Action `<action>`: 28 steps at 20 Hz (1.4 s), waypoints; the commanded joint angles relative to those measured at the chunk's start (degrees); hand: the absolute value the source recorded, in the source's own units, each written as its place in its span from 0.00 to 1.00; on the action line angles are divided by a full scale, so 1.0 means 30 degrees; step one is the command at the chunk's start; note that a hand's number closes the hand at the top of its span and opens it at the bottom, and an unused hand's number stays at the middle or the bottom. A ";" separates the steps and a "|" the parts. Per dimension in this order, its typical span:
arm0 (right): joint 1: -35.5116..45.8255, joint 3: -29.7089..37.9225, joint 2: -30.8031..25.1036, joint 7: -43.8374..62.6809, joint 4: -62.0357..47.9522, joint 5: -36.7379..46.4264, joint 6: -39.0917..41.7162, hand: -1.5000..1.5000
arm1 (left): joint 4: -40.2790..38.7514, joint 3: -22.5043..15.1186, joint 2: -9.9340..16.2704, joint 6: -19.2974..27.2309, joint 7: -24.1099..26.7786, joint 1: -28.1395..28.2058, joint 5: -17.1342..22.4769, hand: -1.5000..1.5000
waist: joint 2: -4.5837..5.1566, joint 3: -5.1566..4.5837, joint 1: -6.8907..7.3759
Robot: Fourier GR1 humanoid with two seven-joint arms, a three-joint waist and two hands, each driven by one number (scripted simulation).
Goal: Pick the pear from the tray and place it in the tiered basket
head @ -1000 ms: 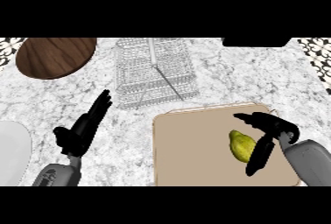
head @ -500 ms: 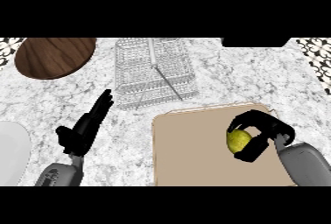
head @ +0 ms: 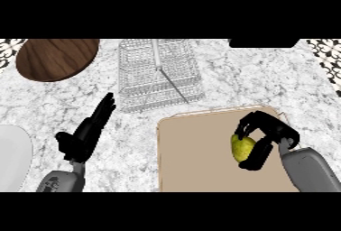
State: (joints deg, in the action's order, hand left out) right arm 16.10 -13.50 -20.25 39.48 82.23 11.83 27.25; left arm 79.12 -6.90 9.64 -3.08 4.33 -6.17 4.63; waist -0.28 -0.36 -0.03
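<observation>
A: Where do we see the pear (head: 242,147)?

B: It is over the right part of the tan tray (head: 193,158), inside our right hand (head: 272,133). The fingers (head: 256,155) curl over its top and the thumb hooks round its lower end, so the hand is clamped on it. We cannot tell whether the pear touches the tray or hangs just above it.

A: And the left hand (head: 85,133)?

B: It rests on the marble counter (head: 60,101) left of the tray, fingers straight and close together, pointing up and to the right, thumb out to the left. It holds nothing.

A: What about the basket (head: 157,74)?

B: The wire basket stands at the counter's far middle, its near edge just beyond the tray's far edge. A brown wooden plate (head: 57,58) lies far left, and a white plate (head: 13,155) shows at the left edge.
</observation>
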 commanded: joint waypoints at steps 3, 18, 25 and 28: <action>0.1885 0.0478 -0.3625 -0.4853 -0.1148 0.3628 -0.0549 1.00 | 0.0083 -0.0384 -0.0269 -0.0213 0.0847 0.0742 -0.0271 0.50 | 0.0160 0.0147 0.0377; 0.7563 0.4938 -0.4178 -1.3746 -0.4106 0.2269 -0.4247 1.00 | -0.0071 -0.0138 -0.0119 -0.0351 0.0685 0.0430 -0.0502 0.50 | 0.0136 0.0116 0.0314; 1.2367 0.4565 -0.2207 -0.8101 -0.3232 0.1597 -0.2741 1.00 | -0.1170 0.0077 -0.0470 -0.0375 0.0817 -0.0238 -0.0734 0.50 | 0.0079 0.0090 0.0228; 1.5053 0.5480 -0.2105 -0.7383 -0.5141 0.0922 -0.2207 1.00 | 0.0041 -0.0099 -0.0409 -0.0340 0.0208 0.0326 -0.0787 0.50 | 0.0102 0.0103 0.0465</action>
State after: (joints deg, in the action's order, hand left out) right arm 52.19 1.77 -28.87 11.86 70.08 15.90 19.81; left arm 77.47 -6.48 8.65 -4.18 5.79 -6.33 2.81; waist 0.01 -0.04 0.81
